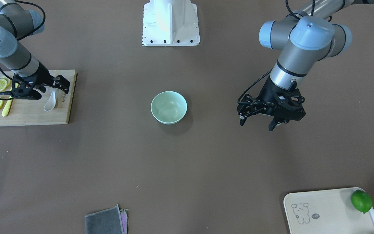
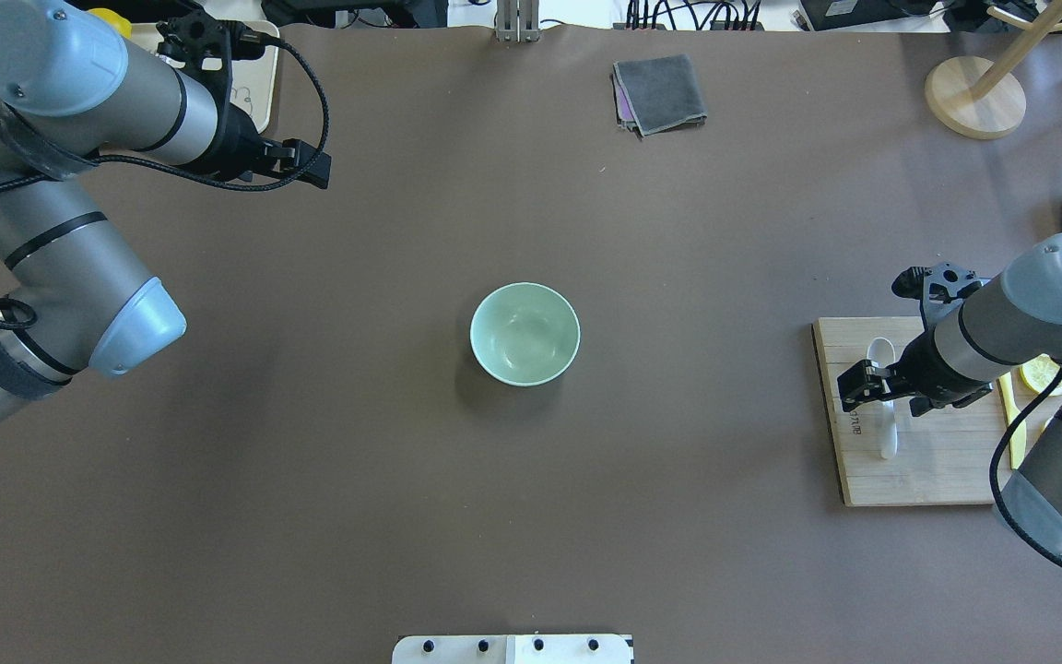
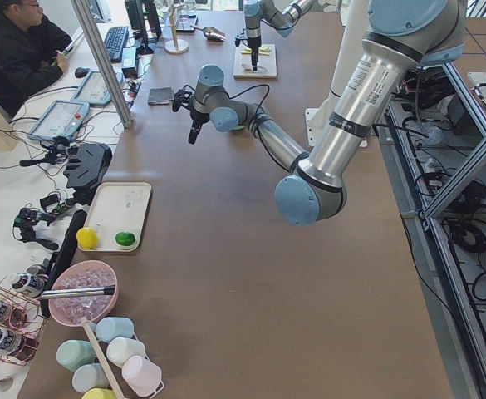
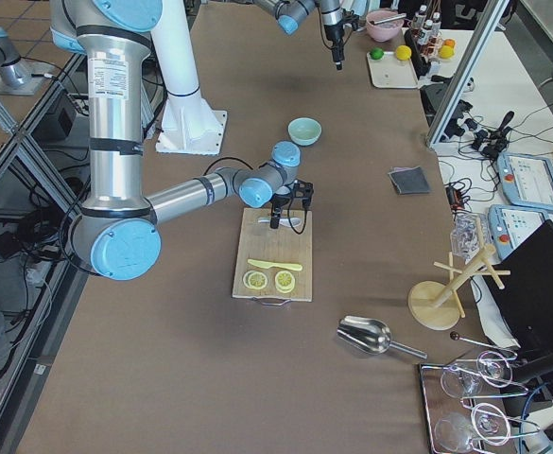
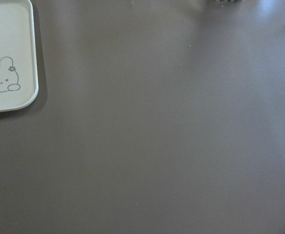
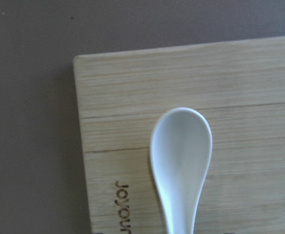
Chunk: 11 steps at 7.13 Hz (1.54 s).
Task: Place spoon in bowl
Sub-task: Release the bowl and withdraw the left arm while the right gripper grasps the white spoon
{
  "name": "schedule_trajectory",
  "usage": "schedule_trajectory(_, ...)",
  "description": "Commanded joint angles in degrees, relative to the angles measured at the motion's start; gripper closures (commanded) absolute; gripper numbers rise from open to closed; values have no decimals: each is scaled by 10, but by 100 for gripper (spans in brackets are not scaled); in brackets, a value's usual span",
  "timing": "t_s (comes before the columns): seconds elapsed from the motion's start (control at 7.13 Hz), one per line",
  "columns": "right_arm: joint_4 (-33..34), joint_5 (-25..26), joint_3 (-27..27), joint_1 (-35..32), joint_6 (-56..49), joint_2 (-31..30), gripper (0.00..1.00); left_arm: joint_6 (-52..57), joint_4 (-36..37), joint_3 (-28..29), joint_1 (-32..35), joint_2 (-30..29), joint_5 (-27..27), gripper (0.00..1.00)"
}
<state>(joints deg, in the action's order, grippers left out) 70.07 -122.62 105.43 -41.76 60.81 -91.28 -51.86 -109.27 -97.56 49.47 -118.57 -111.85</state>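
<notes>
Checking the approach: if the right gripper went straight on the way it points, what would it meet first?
Most likely the spoon, lying on the cutting board below the right gripper; the wrist view looks straight at its scoop. Exact alignment is hard to judge.

open table (image 2: 697,369) between cutting board (image 2: 937,470) and bowl (image 2: 525,333), bowl reachable from above

Glossy off-white spoon (image 6: 181,156) on a matt, grained wooden board (image 6: 132,83); the bowl (image 1: 168,109) is smooth.
</notes>
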Motion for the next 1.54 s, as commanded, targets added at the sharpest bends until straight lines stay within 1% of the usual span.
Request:
schedule_trajectory(0.0, 0, 2, -2, 2, -1, -1, 45, 0, 0, 0, 0, 0, 0, 2)
schedule_trajectory(0.14, 0, 1, -1, 1, -3, -5, 45, 0, -1, 0, 0, 0, 0, 2)
schedule_trajectory(0.28, 0, 1, -1, 1, -3, -7, 59, 0, -1, 0, 0, 1, 0, 2)
schedule_trajectory(0.42, 0, 1, -1, 0, -5, -7, 91, 0, -2, 1, -1, 1, 0, 2)
schedule_trajectory(0.56, 0, 1, -1, 0, -6, -7, 100, 0, -3, 4, -1, 1, 0, 2)
schedule_trajectory(0.7, 0, 0, 7, -2, -1, -5, 100, 0, -4, 4, -1, 1, 0, 2)
schedule_trajectory(0.98, 9, -9, 65, -31, 0, 0, 100, 1, -4, 2, 0, 1, -1, 2)
schedule_trajectory(1.12, 9, -14, 66, -39, 2, 19, 100, 2, -3, 1, 4, 1, 0, 2)
schedule_trajectory(1.26, 53, -14, 64, -42, 19, 78, 100, 14, -3, 0, 33, 11, -2, 2)
schedule_trajectory(1.4, 167, -14, 58, -41, 59, 183, 100, 93, -6, 3, 61, 39, -18, 2)
